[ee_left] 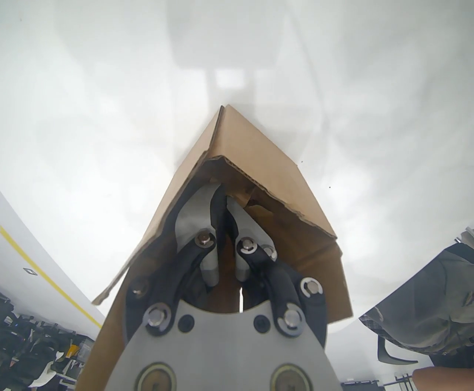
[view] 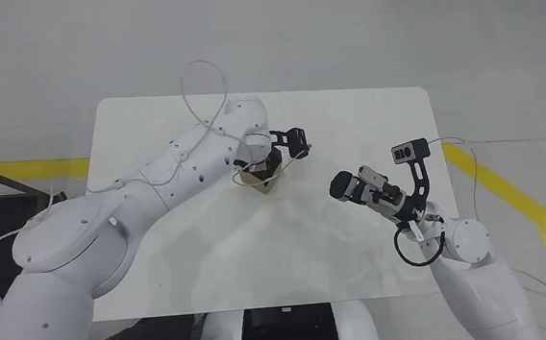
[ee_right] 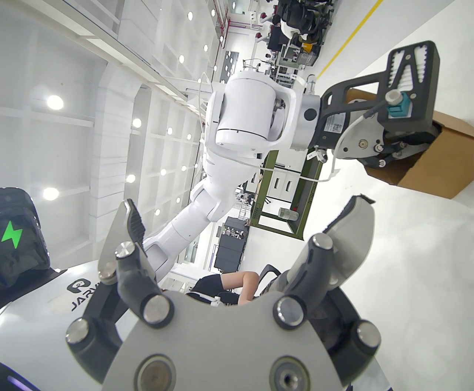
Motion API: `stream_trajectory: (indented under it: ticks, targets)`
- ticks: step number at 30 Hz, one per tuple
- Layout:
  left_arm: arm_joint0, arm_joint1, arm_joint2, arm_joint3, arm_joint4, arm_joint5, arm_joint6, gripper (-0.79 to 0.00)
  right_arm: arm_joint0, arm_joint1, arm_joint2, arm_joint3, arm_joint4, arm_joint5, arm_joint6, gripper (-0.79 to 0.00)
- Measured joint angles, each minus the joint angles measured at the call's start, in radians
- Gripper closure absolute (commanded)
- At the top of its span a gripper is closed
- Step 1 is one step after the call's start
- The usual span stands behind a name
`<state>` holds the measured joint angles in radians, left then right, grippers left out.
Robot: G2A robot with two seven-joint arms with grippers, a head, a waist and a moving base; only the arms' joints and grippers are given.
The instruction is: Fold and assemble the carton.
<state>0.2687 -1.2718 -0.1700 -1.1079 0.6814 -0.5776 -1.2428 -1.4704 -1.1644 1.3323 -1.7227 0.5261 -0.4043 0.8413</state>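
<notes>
A small brown carton (view: 264, 178) stands open on the white table (view: 261, 258), left of the middle and towards the back. My left gripper (ee_left: 223, 207) is pushed down into the carton (ee_left: 259, 163), its fingers pressed together inside between the cardboard walls. From the right wrist view, the left gripper (ee_right: 398, 148) sits sunk into the carton (ee_right: 448, 159). My right gripper (view: 344, 186) hovers over the table to the right of the carton, well apart from it. The right gripper (ee_right: 244, 218) is open with nothing between its fingers.
Bare table surface lies in front of the carton and between the two arms. The table's edges run near the arms' bases at the front. Yellow floor tape (view: 506, 185) marks the ground on the right of the table.
</notes>
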Motion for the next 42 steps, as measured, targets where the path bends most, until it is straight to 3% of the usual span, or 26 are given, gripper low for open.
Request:
stream_trajectory:
  ticks: [25,36,42]
  targets:
    - [0.025,-0.09,0.0,0.142,0.071,-0.08,0.08,0.0,0.0,0.0,0.0,0.0,0.0,0.0,0.0,-0.785]
    - [0.005,-0.079,-0.003,0.147,0.06,-0.071,0.071,0.0,0.0,0.0,0.0,0.0,0.0,0.0,0.0,-0.785]
    - [0.016,-0.088,0.0,0.169,0.075,-0.083,0.083,0.0,0.0,0.0,0.0,0.0,0.0,0.0,0.0,-0.785]
